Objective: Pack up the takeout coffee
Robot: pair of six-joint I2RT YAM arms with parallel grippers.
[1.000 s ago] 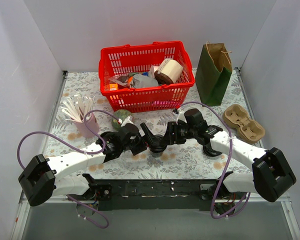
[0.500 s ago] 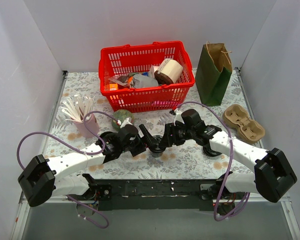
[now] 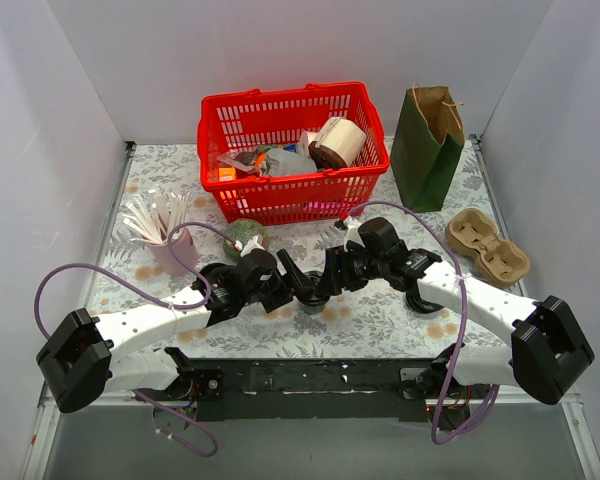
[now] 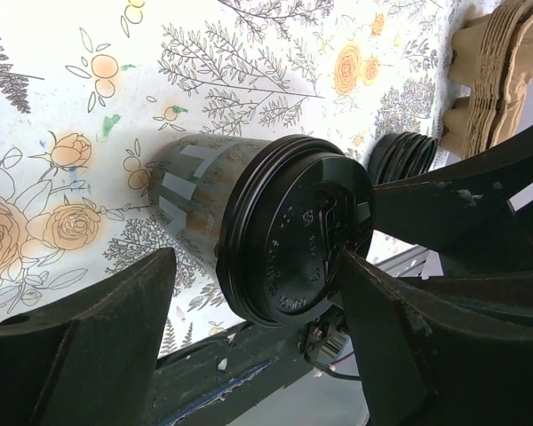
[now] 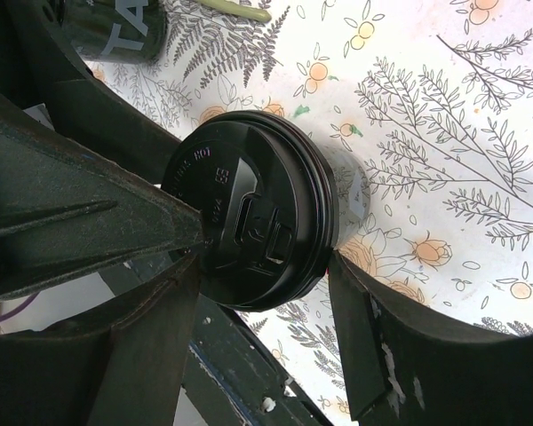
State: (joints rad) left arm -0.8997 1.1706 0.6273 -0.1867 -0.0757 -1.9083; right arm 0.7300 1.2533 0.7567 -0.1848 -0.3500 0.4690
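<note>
Left gripper (image 4: 256, 259): black wedge-shaped jaws stand wide and straddle the cup (image 4: 193, 200), one finger clear of its wall. Right gripper (image 5: 262, 264): jaws lie close on both sides of the lid (image 5: 249, 222); grip or gap cannot be told. Cup dark, matte, cylindrical; lid glossy, round, ribbed, embossed. It stands upright on the floral cloth (image 4: 249, 71), long axis vertical, lid up.
</note>
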